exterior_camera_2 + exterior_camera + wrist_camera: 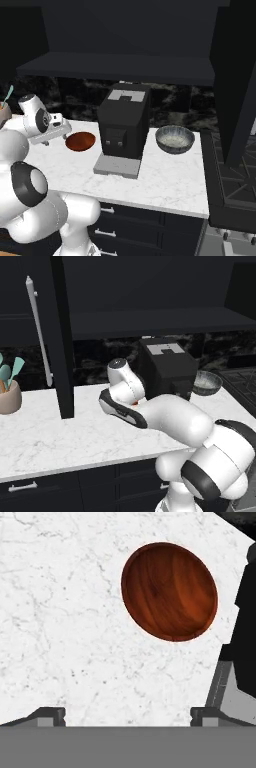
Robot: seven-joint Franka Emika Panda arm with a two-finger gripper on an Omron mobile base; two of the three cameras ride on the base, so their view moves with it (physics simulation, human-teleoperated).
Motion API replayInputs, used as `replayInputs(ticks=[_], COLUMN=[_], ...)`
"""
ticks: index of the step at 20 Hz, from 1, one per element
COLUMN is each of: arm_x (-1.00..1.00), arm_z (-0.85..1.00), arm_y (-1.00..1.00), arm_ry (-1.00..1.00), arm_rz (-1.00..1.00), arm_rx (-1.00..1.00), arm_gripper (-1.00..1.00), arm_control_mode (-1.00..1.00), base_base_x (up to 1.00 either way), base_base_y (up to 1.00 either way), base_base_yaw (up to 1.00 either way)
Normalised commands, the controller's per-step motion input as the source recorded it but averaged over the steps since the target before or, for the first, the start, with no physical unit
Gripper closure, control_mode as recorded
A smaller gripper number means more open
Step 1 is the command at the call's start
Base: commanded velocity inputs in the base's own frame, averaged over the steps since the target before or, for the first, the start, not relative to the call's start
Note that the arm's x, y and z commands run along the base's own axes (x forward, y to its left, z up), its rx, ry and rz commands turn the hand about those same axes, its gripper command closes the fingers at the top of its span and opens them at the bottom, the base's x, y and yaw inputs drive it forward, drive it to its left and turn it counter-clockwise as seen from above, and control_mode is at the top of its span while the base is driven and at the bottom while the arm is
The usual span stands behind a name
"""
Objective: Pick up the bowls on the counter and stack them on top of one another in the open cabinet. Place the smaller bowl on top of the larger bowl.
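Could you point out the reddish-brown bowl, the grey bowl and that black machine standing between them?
Reddish-brown bowl (170,591), hand view, middle of its inside.
Grey bowl (175,139), right base view, its mottled inside.
Black machine (122,130), right base view, middle of its front face.

No readable text, labels or numbers anywhere.

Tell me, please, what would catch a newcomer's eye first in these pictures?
Probably the black coffee machine standing mid-counter, with the reddish-brown bowl to its left and the grey mottled bowl to its right on the white marble counter. The white arm's gripper hangs open above the marble beside the reddish-brown bowl, holding nothing.
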Motion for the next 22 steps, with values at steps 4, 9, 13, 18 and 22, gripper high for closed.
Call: replayInputs(ticks=[4, 9, 13, 18, 22], arm_x=[0.43, 0.24, 0.07, 0.08, 0.15], arm_z=[-0.39, -0.27, -0.07, -0.25, -0.32], arm_y=[0.00, 0.00, 0.00, 0.00, 0.00], arm_ry=[0.00, 0.01, -0.01, -0.10, 0.00], arm_rz=[0.00, 0.00, 0.00, 0.00, 0.00], arm_rx=[0.00, 0.00, 0.00, -0.03, -0.08], arm_gripper=[-1.00, -1.00, -1.00, -1.00, -1.00], arm_control_mode=[-1.00, -1.00, -1.00, -1.00, -1.00], base_base_x=[0.00, 0.00, 0.00, 0.00, 0.00], base_base_y=[0.00, 0.00, 0.00, 0.00, 0.00], base_base_yaw=[0.00, 0.00, 0.00, 0.00, 0.00])
